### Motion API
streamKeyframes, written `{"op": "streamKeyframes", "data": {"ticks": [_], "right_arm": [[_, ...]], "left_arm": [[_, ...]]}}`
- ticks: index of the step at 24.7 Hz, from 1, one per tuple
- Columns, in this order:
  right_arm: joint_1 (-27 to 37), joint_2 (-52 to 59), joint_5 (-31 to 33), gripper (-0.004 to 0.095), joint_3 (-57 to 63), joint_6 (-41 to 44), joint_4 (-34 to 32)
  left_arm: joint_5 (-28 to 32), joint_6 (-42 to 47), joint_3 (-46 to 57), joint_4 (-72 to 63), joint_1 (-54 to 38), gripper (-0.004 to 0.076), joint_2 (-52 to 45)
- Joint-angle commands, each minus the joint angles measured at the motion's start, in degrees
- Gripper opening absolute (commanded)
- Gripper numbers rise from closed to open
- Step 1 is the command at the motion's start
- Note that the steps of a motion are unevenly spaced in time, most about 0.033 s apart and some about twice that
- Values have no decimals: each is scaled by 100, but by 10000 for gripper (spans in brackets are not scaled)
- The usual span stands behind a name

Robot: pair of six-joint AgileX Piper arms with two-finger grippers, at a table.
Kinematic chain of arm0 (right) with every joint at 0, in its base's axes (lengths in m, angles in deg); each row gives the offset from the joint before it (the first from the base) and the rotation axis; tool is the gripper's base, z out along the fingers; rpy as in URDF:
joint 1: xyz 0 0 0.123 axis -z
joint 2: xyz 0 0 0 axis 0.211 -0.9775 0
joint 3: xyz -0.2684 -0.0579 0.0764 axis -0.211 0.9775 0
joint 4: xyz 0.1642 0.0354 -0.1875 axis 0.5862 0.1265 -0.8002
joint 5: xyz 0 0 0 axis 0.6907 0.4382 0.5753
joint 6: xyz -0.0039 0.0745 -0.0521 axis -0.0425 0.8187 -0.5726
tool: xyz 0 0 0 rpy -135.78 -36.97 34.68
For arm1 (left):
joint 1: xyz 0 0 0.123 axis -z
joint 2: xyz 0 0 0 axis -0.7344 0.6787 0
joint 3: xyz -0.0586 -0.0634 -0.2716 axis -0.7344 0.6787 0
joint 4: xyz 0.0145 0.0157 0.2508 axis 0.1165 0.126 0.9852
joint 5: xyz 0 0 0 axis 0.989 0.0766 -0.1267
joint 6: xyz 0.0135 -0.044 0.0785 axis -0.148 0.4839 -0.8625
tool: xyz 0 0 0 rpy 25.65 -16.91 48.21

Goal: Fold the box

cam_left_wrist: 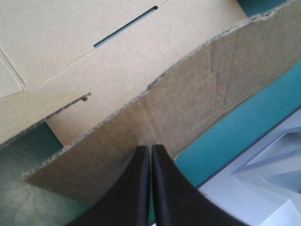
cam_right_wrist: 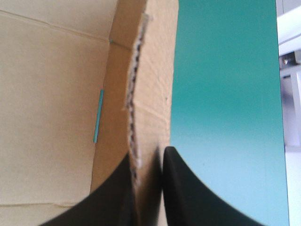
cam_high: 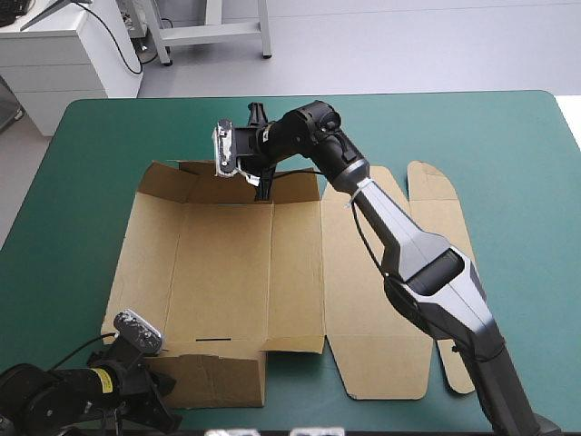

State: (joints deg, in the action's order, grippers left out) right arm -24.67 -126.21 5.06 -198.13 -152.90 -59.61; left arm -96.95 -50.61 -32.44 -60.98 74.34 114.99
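Note:
The brown box [cam_high: 227, 272] lies opened out on the teal-green cover, its far wall [cam_high: 227, 186] raised and left side flat. Its lid part [cam_high: 381, 300] lies flat to the right. My right gripper [cam_high: 263, 188] reaches across to the far wall and is slightly open around its upper edge. In the right wrist view the wall's torn edge [cam_right_wrist: 134, 94] runs edge-on between the black fingers of my right gripper [cam_right_wrist: 148, 157]. My left gripper [cam_high: 163, 386] sits at the near left corner, shut. Its tip [cam_left_wrist: 150, 149] lies against the face of the near flap [cam_left_wrist: 188, 103], not around it.
A slot [cam_high: 213, 339] is cut in the box floor near the front wall. Two rounded lid flaps [cam_high: 436, 195] lie flat at the right. Bare teal-green cover [cam_high: 508, 145] stretches along the far and right sides. White furniture [cam_high: 54, 54] stands beyond the far left corner.

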Motion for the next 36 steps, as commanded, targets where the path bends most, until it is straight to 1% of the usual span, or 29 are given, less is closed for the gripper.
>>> {"op": "streamKeyframes", "data": {"ticks": [1, 2, 3, 4, 7, 9, 10, 11, 12, 13, 14, 15, 17, 21, 24, 27, 31, 33, 34, 36], "right_arm": [[23, 437, -123, 384, -127, 584, -382], [23, 448, -138, 466, -127, 702, -382], [23, 462, -272, 590, -127, 936, -393], [23, 474, -318, 638, -127, 1033, -391], [23, 549, -125, 638, -127, 1246, -430], [23, 662, 306, 553, -127, 1308, -430], [23, 751, 582, 458, -127, 1340, -440], [23, 779, 721, 369, -127, 1421, -490], [23, 849, 871, 267, -127, 1560, -558], [23, 925, 872, 136, -127, 1899, -695], [23, 1023, 872, -27, -127, 2098, -898], [23, 1085, 872, -5, -127, 2246, -1056], [23, 1172, 872, -2, -127, 2598, -1442], [131, 1495, 872, -2, -127, 4063, -2656], [200, 1743, 872, -2, -127, 4867, -3084], [342, 1996, 882, -2, -127, 5310, -3158], [513, 2358, 882, -2, 34, 5349, -3060], [596, 2620, 882, -6, 337, 5349, -3060], [666, 2766, 882, -22, 562, 5349, -3060], [813, 3059, 882, -21, 1117, 5349, -3060]], "left_arm": [[175, 3, -137, -123, 11, -8, 4], [175, 3, -137, -123, 11, -8, 4], [175, 3, -137, -123, 11, -8, 4], [175, 3, -137, -123, 11, -8, 4], [175, 3, -137, -123, 11, -8, 4], [175, 3, -137, -123, 11, -8, 4], [175, 3, -137, -123, 11, -8, 4], [175, 3, -137, -123, 11, -8, 4], [175, 3, -137, -123, 11, -8, 4], [175, 3, -137, -123, 11, -8, 4], [175, 3, -137, -123, 11, -8, 4], [175, 3, -137, -123, 11, -8, 4], [175, 3, -137, -123, 11, -8, 4], [175, 3, -137, -123, 11, -8, 4], [175, 3, -137, -86, 11, -8, 4], [175, 3, -137, -76, 11, -8, 4], [175, 3, -137, -76, 11, -8, 4], [175, 3, -137, -76, 11, -8, 4], [175, 3, -137, -76, 11, -8, 4], [175, 3, -137, -76, 11, -8, 4]]}}
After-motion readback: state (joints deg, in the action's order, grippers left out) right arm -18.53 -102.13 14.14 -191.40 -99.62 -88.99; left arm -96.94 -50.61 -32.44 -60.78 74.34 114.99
